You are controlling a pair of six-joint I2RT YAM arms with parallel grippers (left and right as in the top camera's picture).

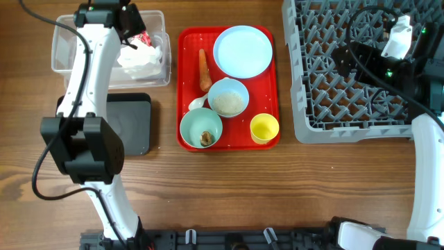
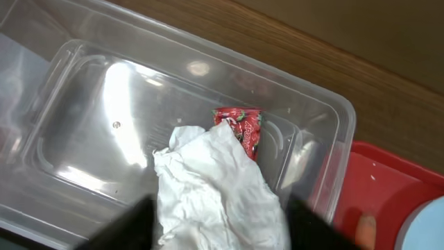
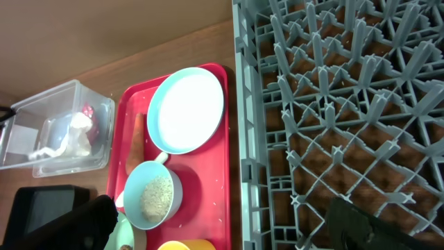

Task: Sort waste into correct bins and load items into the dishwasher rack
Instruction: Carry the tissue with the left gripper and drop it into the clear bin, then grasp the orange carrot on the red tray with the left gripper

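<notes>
A: While the right gripper (image 3: 222, 215) hangs spread wide and empty, the dishwasher rack (image 3: 333, 104) lies directly beneath it with nothing loaded.
B: Left gripper (image 2: 222, 219)?
A: Jaws half open and still opening, clamping nothing. The clear tub (image 2: 333, 118) is under it, the napkin (image 2: 215, 187) is low between its fingers (image 2: 132, 229), and the red wrapper (image 2: 244, 128) is just beyond.
B: Risk?
A: A finger could snag the napkin on lifting and drag it out of the tub.
</notes>
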